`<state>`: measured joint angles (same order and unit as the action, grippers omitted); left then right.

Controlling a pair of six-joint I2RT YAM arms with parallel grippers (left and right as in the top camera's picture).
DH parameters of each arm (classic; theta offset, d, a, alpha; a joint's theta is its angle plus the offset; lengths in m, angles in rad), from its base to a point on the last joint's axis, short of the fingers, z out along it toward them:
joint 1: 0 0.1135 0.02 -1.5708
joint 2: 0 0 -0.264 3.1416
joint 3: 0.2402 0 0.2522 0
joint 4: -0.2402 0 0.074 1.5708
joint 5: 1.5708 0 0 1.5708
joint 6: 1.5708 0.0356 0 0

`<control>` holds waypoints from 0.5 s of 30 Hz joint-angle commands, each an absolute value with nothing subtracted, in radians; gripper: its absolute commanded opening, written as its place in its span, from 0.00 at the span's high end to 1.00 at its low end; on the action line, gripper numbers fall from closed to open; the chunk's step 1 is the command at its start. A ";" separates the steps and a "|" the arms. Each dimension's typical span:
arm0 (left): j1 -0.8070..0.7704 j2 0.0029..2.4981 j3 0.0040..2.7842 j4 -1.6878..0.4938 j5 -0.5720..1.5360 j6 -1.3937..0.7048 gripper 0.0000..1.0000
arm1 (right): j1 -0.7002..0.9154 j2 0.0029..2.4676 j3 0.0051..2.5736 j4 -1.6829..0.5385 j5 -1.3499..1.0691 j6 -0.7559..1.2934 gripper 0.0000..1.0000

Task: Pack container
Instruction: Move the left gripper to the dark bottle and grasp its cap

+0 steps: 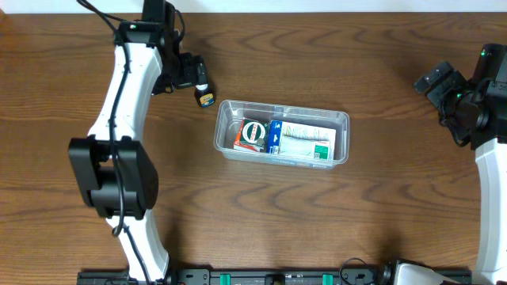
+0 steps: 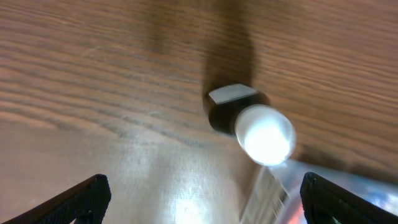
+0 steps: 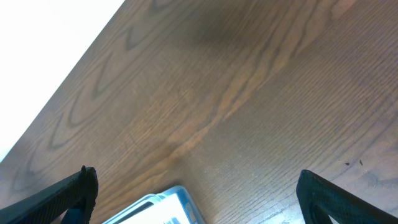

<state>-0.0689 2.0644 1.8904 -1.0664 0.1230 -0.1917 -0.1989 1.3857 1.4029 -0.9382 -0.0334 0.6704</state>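
**Both grippers released, part-filled container mid-table**

A brown wooden table (image 1: 380,214) was seen from above and from each wrist. The clear container (image 1: 285,108) sat at the middle of the tabletop. Its long sides ran roughly along the far edge, turned slightly. Inside it, at the left end, lay a red box (image 1: 253,134) with a round mark on top. Right against it lay a blue box (image 1: 305,142), blue and white with green print, which filled the rest toward the right end.

A small dark bottle (image 1: 205,95) with a white cap was near the container's far-left corner, a little closer to the far edge. It did not touch the container. The left gripper (image 1: 192,75) hung just beside the bottle, on the far-left side.

In the left wrist view its two black fingers (image 2: 81,199) stood wide apart at the lower corners, released. They were clear of the bottle, which showed ahead of them with its cap a bright blur. Whether the bottle stood upright or leaned could not be told. A blurred container corner showed at the lower right of that view.

The right gripper (image 1: 434,77) was near the right edge, toward the far-right corner and well apart from the container. In its wrist view the fingers (image 3: 62,196) were also spread wide and released, over bare wood. One container corner showed at the bottom of that view.
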 commanded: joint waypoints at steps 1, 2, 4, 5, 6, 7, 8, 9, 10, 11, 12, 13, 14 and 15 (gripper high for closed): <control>-0.070 2.103 1.908 -1.048 0.108 -0.216 0.02 | -0.205 1.388 1.404 -0.939 -0.027 0.680 0.01; -0.072 2.108 1.908 -1.038 0.108 -0.216 0.02 | -0.205 1.388 1.404 -0.939 -0.027 0.680 0.01; -0.080 2.112 1.908 -1.012 0.107 -0.216 0.02 | -0.205 1.388 1.404 -0.939 -0.027 0.680 0.01; -0.084 2.112 1.908 -0.996 0.107 -0.216 0.02 | -0.205 1.388 1.404 -0.939 -0.027 0.680 0.01; -0.089 2.112 1.908 -0.979 0.107 -0.216 0.02 | -0.205 1.388 1.404 -0.939 -0.027 0.680 0.01; -0.094 2.112 1.908 -0.964 0.108 -0.216 0.02 | -0.205 1.388 1.404 -0.939 -0.027 0.680 0.01; -0.100 2.112 1.908 -0.954 0.107 -0.216 0.02 | -0.205 1.388 1.404 -0.939 -0.027 0.680 0.01; -0.107 2.113 1.908 -0.947 0.107 -0.215 0.02 | -0.205 1.388 1.404 -0.939 -0.027 0.680 0.01; -0.114 2.115 1.908 -0.940 0.107 -0.215 0.02 | -0.205 1.388 1.404 -0.939 -0.027 0.680 0.01; -0.121 2.117 1.907 -0.936 0.106 -0.215 0.02 | -0.205 1.388 1.404 -0.939 -0.027 0.680 0.01; -0.126 2.120 1.907 -0.933 0.103 -0.215 0.02 | -0.205 1.388 1.404 -0.939 -0.027 0.680 0.01; -0.132 2.123 1.907 -0.932 0.096 -0.215 0.02 | -0.205 1.388 1.404 -0.939 -0.027 0.680 0.01; -0.137 2.127 1.907 -0.932 0.089 -0.215 0.02 | -0.205 1.388 1.404 -0.939 -0.027 0.680 0.01; -0.141 2.128 1.906 -0.934 0.083 -0.215 0.02 | -0.205 1.388 1.404 -0.939 -0.027 0.680 0.01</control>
